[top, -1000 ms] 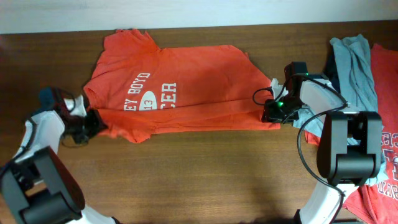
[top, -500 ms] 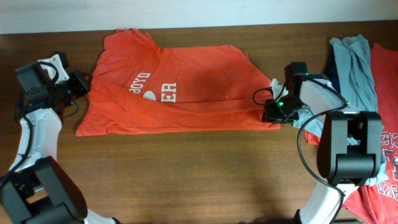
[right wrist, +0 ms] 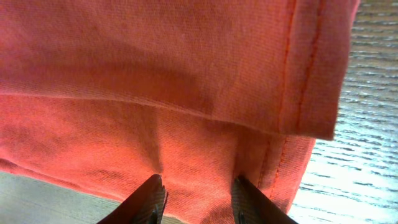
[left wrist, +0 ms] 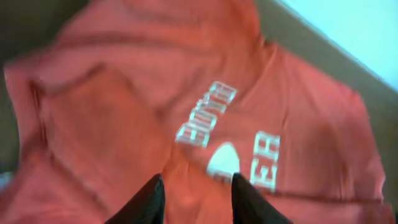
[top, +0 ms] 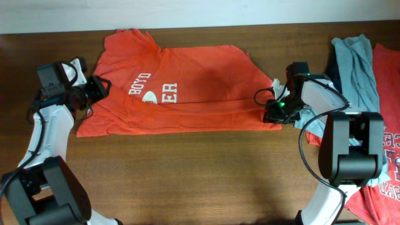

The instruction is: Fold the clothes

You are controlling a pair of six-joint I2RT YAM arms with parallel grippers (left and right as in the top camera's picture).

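Note:
An orange T-shirt (top: 200, 81) with white lettering lies spread across the back of the table, its lower part folded up over itself. My left gripper (top: 95, 89) is at the shirt's left sleeve area. In the left wrist view its jaws (left wrist: 196, 199) are part open above the orange cloth (left wrist: 124, 124). My right gripper (top: 270, 112) is at the shirt's lower right corner. In the right wrist view its jaws (right wrist: 196, 199) are part open over the doubled hem (right wrist: 155, 50).
A pile of other clothes lies at the right edge: a grey-blue garment (top: 356, 62) and red-orange shirts with white print (top: 387, 156). Brown wooden table (top: 187, 175) shows in front of the shirt. A white wall runs along the back edge.
My left gripper let go of the shirt's lower left part at the front, rose and moved back towards the left sleeve, then shifted a little right. The right gripper has not moved.

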